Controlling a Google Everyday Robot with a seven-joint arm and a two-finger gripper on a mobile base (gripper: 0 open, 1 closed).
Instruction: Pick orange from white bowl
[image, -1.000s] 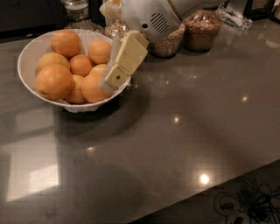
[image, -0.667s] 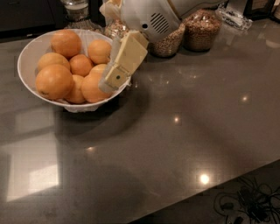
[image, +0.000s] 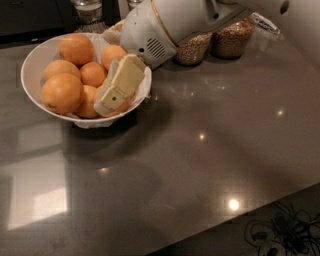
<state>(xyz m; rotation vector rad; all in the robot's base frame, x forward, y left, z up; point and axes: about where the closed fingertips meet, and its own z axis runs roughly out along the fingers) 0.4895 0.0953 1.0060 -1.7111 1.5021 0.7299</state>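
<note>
The white bowl (image: 31, 64) stands at the back left of the dark grey counter and holds several oranges (image: 62, 93). My gripper (image: 113, 98), cream-coloured on a white arm (image: 165, 25), reaches down from the upper right into the right side of the bowl. It lies over an orange (image: 102, 90) by the bowl's near right rim and hides most of it. Another orange (image: 113, 54) sits just behind the gripper.
Two glass jars of grains (image: 193, 50) (image: 231, 42) stand behind the arm at the back. A glass container (image: 88, 9) stands behind the bowl. The counter's front edge runs diagonally at the lower right, with cables on the floor (image: 280, 233) beyond it.
The gripper has moved left and down, deeper into the right side of the bowl. The bowl and the oranges have not moved.
</note>
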